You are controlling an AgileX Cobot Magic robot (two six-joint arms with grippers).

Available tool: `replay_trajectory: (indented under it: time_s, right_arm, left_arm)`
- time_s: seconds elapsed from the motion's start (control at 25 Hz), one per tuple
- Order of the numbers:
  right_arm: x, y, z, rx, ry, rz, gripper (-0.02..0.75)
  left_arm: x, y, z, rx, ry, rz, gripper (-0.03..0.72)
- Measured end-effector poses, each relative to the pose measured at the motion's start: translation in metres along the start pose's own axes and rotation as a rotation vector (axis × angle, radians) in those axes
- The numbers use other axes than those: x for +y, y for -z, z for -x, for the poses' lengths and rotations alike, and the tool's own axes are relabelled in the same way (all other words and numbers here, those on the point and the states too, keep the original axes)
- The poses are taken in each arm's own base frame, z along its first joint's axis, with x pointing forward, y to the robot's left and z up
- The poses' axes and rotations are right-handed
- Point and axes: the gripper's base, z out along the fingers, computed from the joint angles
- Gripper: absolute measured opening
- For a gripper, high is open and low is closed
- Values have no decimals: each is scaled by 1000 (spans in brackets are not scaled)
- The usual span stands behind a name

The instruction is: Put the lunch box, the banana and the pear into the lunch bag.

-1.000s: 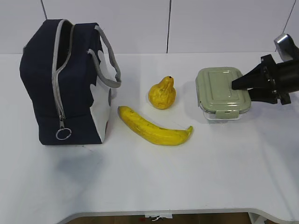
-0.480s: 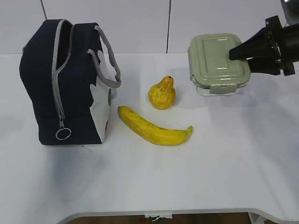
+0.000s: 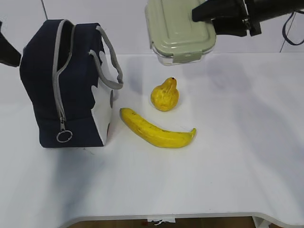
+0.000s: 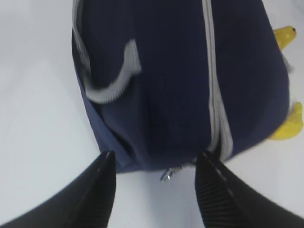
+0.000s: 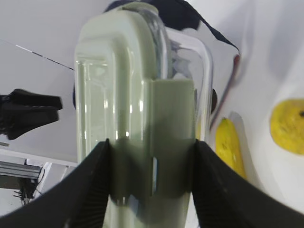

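Note:
The lunch box [image 3: 178, 31], clear with a sage-green lid, hangs in the air above the pear [image 3: 165, 94], tilted, with my right gripper [image 3: 205, 16] shut on its end. In the right wrist view both fingers press the box [image 5: 133, 109] at its lid clasp. The banana [image 3: 156, 129] lies on the table in front of the pear. The navy lunch bag [image 3: 66, 85] stands at the left with its zipper open along the top. My left gripper [image 4: 154, 185] is open just outside the bag's [image 4: 180, 80] end, with nothing between its fingers.
The white table [image 3: 213, 180] carries only these things. A white wall stands behind it. My left arm [image 3: 7, 50] shows at the exterior view's left edge beside the bag. Grey strap handles [image 3: 111, 61] arch off the bag's right side.
My right gripper has lifted the lunch box off the table and carried it up and leftward, to above the pear. My left arm has come into view at the left edge.

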Motion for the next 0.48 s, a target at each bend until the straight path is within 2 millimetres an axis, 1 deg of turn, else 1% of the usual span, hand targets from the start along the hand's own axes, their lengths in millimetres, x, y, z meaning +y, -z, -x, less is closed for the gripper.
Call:
replay_trajectory:
  time_s: [0.24,0.32,0.4,0.48]
  right_arm:
    - [27,-20,13,-58,69,6,362]
    - [34,-28,14,-82,66,20,362]
    - [40,-41,14,-91,52,48,362]
    - [43,-54,11,-87,36,71,362]
  left_arm:
    - [3,-28,32,16,-12,1,407]
    - [4,-37,39,32,-17,0,376]
    - [5,-43,42,64,-28,-4,283]
    - [7,-49,41,98,-48,-6,127]
